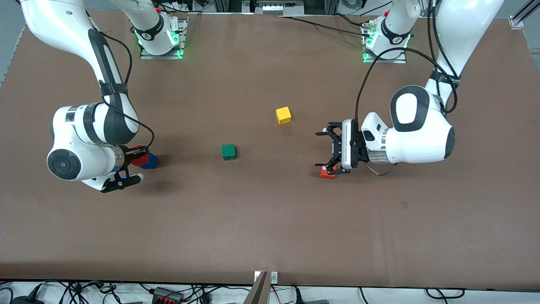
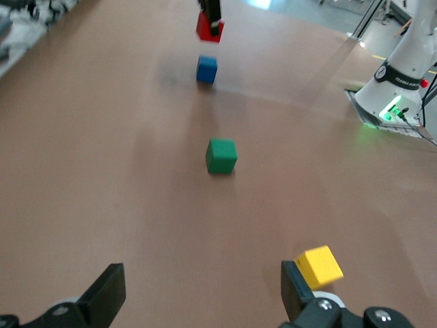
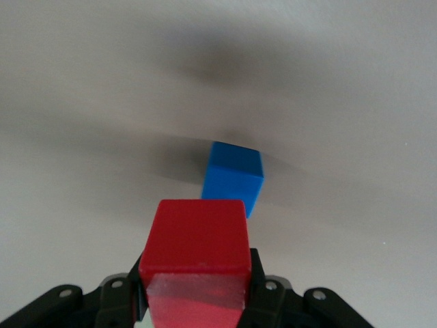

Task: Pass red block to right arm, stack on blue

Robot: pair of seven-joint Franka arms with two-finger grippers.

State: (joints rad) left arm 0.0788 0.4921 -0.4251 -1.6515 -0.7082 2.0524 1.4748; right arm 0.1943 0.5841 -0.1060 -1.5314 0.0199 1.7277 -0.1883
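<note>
My right gripper (image 1: 136,157) is shut on the red block (image 1: 137,159) and holds it well above the table, higher than the blue cube (image 1: 149,161) near the right arm's end. In the right wrist view the red block (image 3: 194,242) sits between the fingers of the right gripper (image 3: 194,290), and the blue cube (image 3: 233,176) lies on the table just ahead, apart from it. My left gripper (image 1: 321,149) is open and empty, over the table near an orange cube. The left wrist view shows the left gripper (image 2: 201,297) open, with the red block (image 2: 208,29) above the blue cube (image 2: 206,70) in the distance.
An orange cube (image 1: 327,172) lies partly under the left gripper's fingers. A green cube (image 1: 228,152) sits mid-table and a yellow cube (image 1: 283,115) lies farther from the front camera. The left wrist view shows the green cube (image 2: 221,155) and the yellow cube (image 2: 319,266) too.
</note>
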